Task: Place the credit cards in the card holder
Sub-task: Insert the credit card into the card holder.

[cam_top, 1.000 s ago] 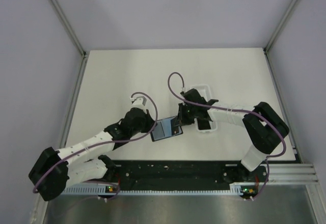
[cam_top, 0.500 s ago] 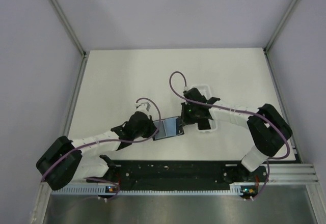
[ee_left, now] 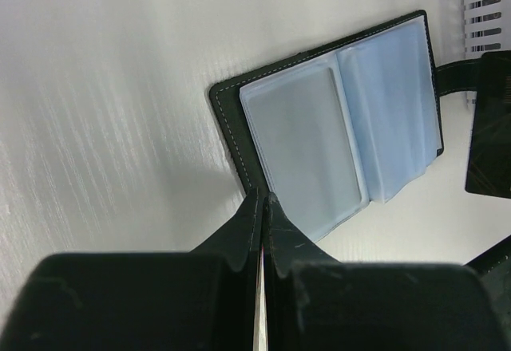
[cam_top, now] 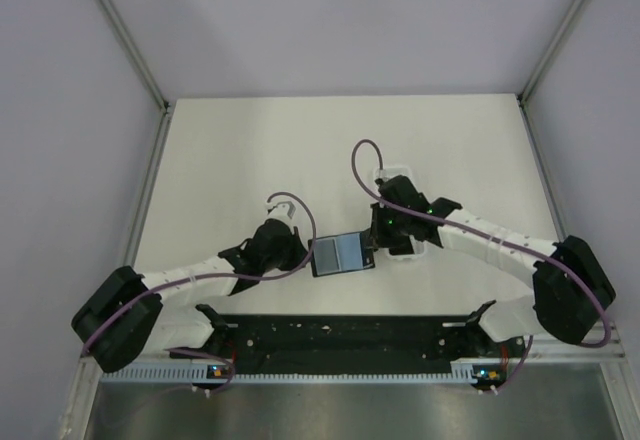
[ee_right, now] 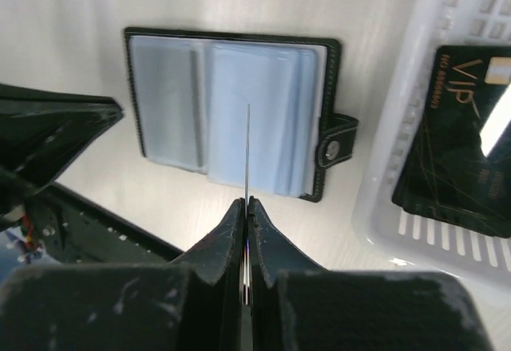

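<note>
Low in the middle of the overhead view, the card holder [cam_top: 340,255] lies open and flat on the white table [cam_top: 250,160]. Its pale blue-grey sleeves face up, and it sits between my two grippers. My left gripper [cam_top: 306,253] reaches in from the left of the frame with its jaws closed together. In the left wrist view the fingertips meet right at the stitched black border of the holder's lower left edge. I cannot tell whether they press on it or only touch it.

My right gripper [ee_right: 245,202] is clamped on a credit card [ee_right: 247,143]. The right wrist view shows this card edge-on, as a thin pale line rising from the fingertips over the middle of the right-hand stack of sleeves. Whether its far edge touches a sleeve I cannot tell.

On the holder's right side in that view, a snap strap [ee_right: 335,150] sticks out toward a white tray [ee_right: 383,207] with slotted walls at the right of the frame. A second card [ee_right: 451,136], dark with gold "VIP" lettering, lies flat inside the tray.
</note>
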Available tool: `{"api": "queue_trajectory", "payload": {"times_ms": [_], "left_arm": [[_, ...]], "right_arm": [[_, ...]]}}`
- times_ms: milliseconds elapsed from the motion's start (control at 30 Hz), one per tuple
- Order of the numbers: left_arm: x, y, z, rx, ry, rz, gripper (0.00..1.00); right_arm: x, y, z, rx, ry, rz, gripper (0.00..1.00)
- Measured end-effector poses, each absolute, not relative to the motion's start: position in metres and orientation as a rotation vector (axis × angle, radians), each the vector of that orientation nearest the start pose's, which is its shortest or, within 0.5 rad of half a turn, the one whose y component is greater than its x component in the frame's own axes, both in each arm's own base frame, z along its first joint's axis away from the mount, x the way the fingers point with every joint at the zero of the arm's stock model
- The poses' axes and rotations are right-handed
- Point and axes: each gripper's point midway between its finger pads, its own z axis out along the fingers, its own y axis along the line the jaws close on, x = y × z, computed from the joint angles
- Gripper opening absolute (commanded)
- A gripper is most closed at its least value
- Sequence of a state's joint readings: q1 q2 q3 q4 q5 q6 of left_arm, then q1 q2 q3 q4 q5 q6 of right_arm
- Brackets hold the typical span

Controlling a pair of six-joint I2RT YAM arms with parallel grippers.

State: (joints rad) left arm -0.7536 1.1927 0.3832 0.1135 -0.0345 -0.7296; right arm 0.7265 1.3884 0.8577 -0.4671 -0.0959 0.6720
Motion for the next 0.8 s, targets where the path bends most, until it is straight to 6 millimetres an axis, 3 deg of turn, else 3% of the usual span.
{"api": "queue_trajectory", "payload": {"times_ms": [133, 233, 567, 800], "left_arm": [[0.209, -0.225, 0.036, 0.009, 2.385, -0.713, 0.0], [0.209, -0.225, 0.036, 0.006, 2.383, -0.707, 0.0], [0.209, -0.222, 0.042, -0.002, 2.364, -0.707, 0.0], [0.206, -0.216, 0.034, -0.008, 2.379, -0.682, 0.0]], "right_arm": [[0.215, 0.261, 0.098, -0.175, 2.599, 0.754, 0.0], [0.217, 0.274, 0.104, -0.232, 2.555, 0.836, 0.0], [0.226, 0.292, 0.089, -0.302, 2.521, 0.901, 0.0], [0.222, 0.299, 0.081, -0.331, 2.541, 0.95, 0.0]]}}
